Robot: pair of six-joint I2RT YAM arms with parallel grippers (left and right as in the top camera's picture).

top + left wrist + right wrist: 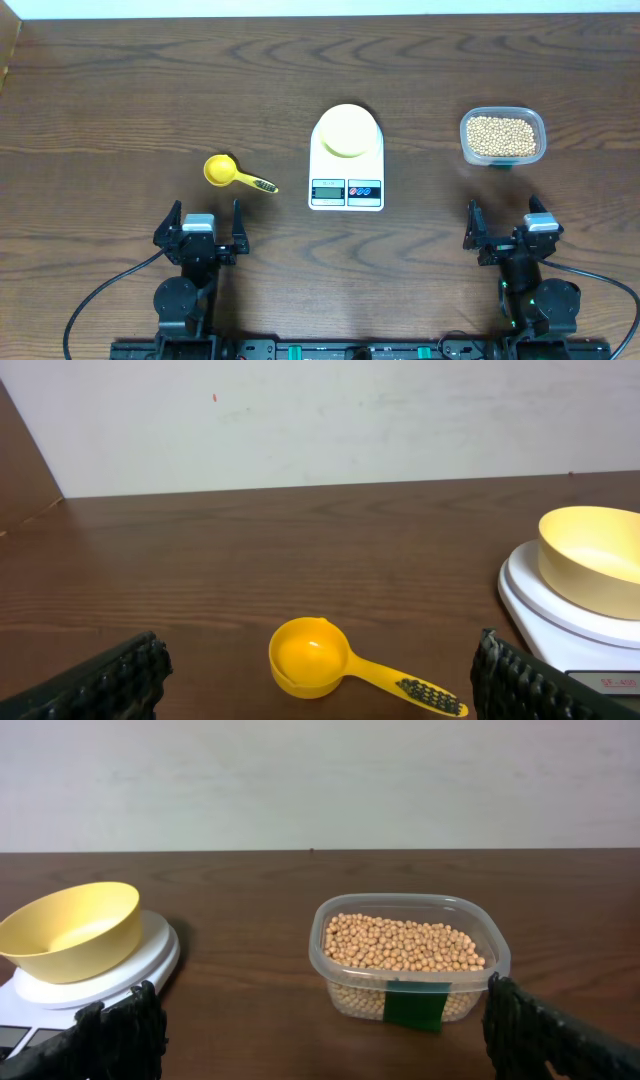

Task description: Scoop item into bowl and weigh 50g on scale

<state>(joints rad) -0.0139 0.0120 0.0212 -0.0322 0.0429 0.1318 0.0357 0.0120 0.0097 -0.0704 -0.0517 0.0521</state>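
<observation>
Both wide open, empty, in contact with nothing: left claw (pixel 207 210), right claw (pixel 505 210).

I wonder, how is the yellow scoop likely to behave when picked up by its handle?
The scoop looks like moulded plastic, so probably stiff and light. Its thin handle lies flat on the table, so it may skid if nudged. The cup end might droop.
</observation>
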